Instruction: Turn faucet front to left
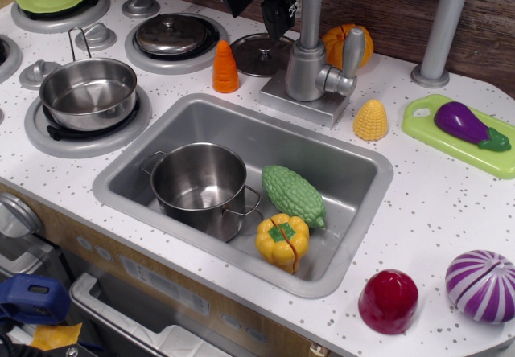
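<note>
The silver-grey faucet (308,71) stands on its square base plate behind the sink (366,160). Its lever handle (351,51) sticks out to the right, and its spout tube (311,3) rises straight up out of the frame. My black gripper (257,15) hangs at the top of the view, just left of the spout tube and above the round lid (259,53). Its two fingers (278,21) point down and stand apart with nothing between them. The curved end of the spout is hidden behind the gripper.
An orange carrot (225,67), a pumpkin (348,45) and corn (371,120) lie around the faucet base. A grey pole (438,35) stands at the back right. In the sink are a pot (199,182), a green gourd (293,194) and a yellow pepper (282,239).
</note>
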{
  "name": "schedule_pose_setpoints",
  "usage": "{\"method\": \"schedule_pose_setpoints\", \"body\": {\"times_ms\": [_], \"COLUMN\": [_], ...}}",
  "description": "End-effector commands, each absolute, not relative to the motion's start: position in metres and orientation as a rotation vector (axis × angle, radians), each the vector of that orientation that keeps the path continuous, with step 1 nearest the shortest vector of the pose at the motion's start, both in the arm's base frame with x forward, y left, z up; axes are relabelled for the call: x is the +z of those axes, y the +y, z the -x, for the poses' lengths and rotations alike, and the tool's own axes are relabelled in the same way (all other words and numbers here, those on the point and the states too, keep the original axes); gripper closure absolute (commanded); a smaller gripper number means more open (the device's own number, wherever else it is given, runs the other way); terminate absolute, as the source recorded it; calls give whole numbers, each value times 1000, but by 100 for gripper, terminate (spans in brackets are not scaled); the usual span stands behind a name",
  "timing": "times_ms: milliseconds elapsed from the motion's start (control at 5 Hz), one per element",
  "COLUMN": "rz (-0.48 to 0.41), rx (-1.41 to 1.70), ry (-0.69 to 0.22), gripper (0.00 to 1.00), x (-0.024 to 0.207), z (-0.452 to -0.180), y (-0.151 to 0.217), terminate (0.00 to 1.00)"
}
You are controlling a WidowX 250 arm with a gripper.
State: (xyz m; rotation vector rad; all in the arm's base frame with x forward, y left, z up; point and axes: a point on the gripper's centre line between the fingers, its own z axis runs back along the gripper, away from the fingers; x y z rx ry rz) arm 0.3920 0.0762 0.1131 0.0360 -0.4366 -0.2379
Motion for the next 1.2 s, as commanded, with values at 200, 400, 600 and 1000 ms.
{"method": "schedule_pose_setpoints", "body": {"times_ms": [200,400,600,1000], "rz": [-43,-57,-70,-80], "rx": [-264,-240,-132,-30], "ry": [-496,-483,-389,-310], "gripper": [0,0,0,0], "x": [127,129,132,142], "z": [-412,-410,-399,-376], "y": [94,93,79,49], "terminate": [0,0,0,100]}}
